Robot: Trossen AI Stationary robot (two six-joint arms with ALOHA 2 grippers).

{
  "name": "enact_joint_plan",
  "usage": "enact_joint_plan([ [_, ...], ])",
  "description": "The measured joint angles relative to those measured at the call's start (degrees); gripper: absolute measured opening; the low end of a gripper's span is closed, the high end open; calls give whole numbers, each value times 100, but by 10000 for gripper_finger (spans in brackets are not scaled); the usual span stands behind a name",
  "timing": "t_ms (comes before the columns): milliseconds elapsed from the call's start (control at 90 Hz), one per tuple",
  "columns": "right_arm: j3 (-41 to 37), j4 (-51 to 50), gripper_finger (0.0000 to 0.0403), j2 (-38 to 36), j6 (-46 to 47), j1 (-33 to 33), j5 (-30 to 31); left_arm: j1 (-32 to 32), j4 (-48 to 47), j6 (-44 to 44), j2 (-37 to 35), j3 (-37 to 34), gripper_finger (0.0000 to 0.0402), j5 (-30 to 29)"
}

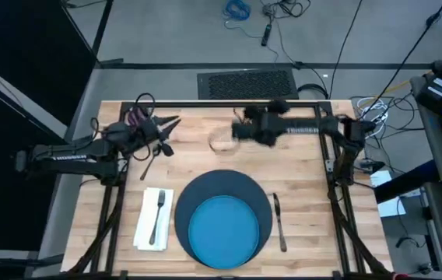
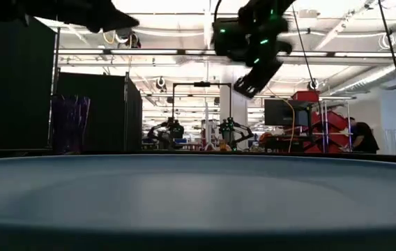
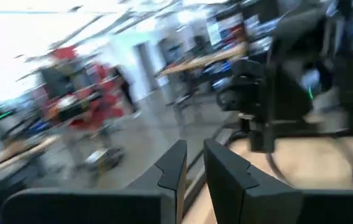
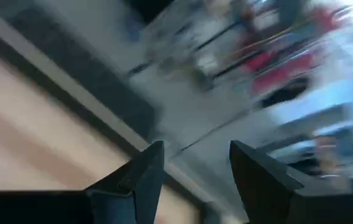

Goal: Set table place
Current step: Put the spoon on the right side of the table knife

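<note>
Lying near the surface's [image 1: 299,194] front edge, the blue plate [image 1: 222,228] sits on the dark mat [image 1: 260,198], napkin-borne fork [image 1: 158,214] and knife [image 1: 278,222] flanking. Left hand [image 1: 173,122] nearly closed, empty; right hand [image 1: 240,131] parted, empty, hovering farther back.

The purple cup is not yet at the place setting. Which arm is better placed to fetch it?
Probably the left. The purple cup stands at the table's far left, right beside the left claw. The right claw hangs over the far middle of the table, clearly farther from the cup.
</note>
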Motion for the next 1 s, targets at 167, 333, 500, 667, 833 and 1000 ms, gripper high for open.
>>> enact_joint_plan([
  [167,-503,4198,169,13,-2185,-347,-5276,9,-1269,-483,0,116,42,-1722],
  [333,-557,5220,169,0,-2069,-310,-5952,4,-2901,-1785,0,478,42,-969],
  [500,-558,4904,169,5,-1923,-354,-5726,0,-3953,-2937,74,557,42,-388],
  [667,-560,4682,169,15,-1691,-386,-5726,0,-4956,-3864,264,555,42,-352],
  [833,-560,4667,169,15,-1686,-380,-5728,0,-5225,-4431,583,555,42,-301],
  [1000,-560,4656,169,15,-1686,-380,-5735,0,-5558,-4909,1135,555,42,-194],
])
